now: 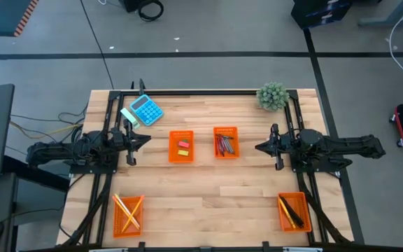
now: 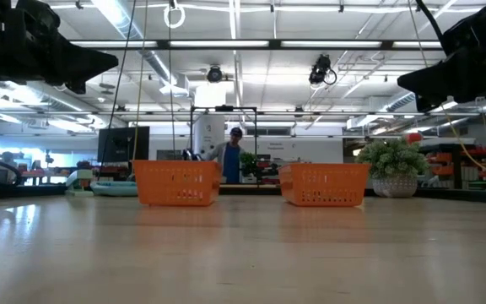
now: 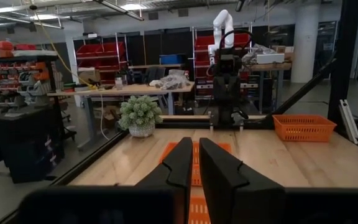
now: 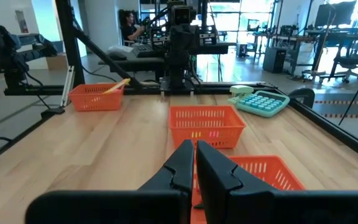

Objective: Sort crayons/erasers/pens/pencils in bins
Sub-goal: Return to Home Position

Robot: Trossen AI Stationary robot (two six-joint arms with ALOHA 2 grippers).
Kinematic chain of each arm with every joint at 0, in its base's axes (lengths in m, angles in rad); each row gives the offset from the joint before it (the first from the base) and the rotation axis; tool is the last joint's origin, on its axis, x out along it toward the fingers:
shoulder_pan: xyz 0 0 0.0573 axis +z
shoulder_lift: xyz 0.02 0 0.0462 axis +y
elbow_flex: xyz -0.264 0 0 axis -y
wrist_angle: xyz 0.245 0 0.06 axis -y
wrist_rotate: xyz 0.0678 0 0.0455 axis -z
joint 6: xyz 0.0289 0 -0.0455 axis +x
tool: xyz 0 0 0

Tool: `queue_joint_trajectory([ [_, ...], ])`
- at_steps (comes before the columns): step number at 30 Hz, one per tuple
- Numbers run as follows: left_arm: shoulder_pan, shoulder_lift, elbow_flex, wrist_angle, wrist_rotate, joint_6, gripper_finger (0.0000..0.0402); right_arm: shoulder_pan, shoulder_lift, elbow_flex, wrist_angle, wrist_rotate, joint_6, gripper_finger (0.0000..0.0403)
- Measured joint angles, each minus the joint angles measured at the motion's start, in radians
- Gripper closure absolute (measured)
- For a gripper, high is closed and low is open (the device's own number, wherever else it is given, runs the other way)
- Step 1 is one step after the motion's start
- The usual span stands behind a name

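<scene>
Only the calculator, a pale green block and a potted plant stand loose on the worktop point(image 1: 208, 189); every other item sits in a bin. The eraser bin point(image 1: 181, 146) lies just ahead of the left end effector point(image 1: 144, 140), long axis crosswise to its reach. The crayon bin point(image 1: 225, 142) faces the right end effector point(image 1: 259, 147). Both end effectors are closed and empty. The pencil bin point(image 1: 128, 214) and pen bin point(image 1: 294, 211) sit at the near corners.

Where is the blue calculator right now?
In the high view the blue calculator lies near the table's far-left corner, just beyond the left claw and left of the bin holding erasers.
</scene>
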Motion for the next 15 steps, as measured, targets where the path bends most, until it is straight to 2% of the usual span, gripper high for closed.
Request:
queue_joint_trajectory([
  [15,0.0,0.0,0.0,0.0,0.0,0.0,0.0371,0.0,0.0,0.0,0.0,0.0,0.0,0.0377],
])
